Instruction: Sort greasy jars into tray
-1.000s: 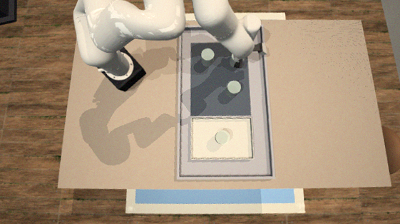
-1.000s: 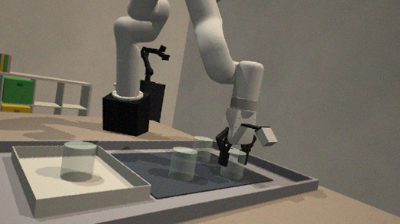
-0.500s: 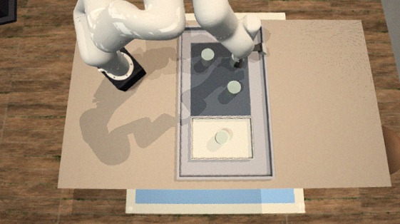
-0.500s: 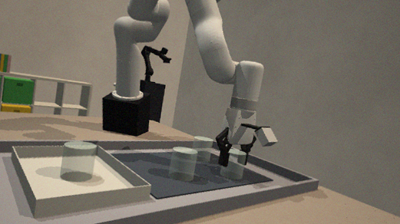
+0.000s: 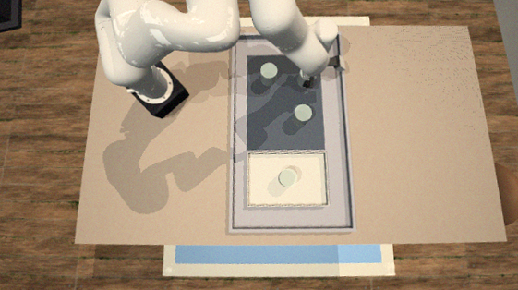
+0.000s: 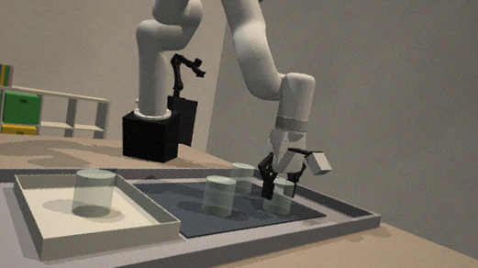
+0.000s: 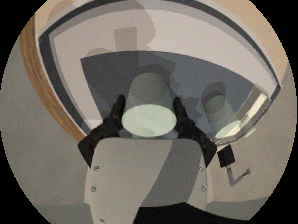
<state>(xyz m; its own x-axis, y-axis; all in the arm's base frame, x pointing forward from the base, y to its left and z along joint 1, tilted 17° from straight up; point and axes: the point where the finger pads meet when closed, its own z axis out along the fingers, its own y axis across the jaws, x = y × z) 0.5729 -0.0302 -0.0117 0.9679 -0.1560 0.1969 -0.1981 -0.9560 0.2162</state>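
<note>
Arm reaches down over far right corner of mat (image 6: 228, 218). Gripper (image 6: 278, 190) straddles jar A (image 6: 278, 201): fingers spread, one each side of jar, w/ nothing pinched between them; whether pads touch glass cannot be told. Jar A stands mouth down on mat; wrist view looks straight onto its upturned base. Jar B (image 5: 268, 70) at far left of mat, jar C (image 5: 303, 113) nearer tray, both upright & apart from gripper. Jar D (image 5: 287, 177) stands inside tray (image 6: 36, 237), betw. rims. Tray & mat lie side by side on steel top (image 5: 343, 157).
</note>
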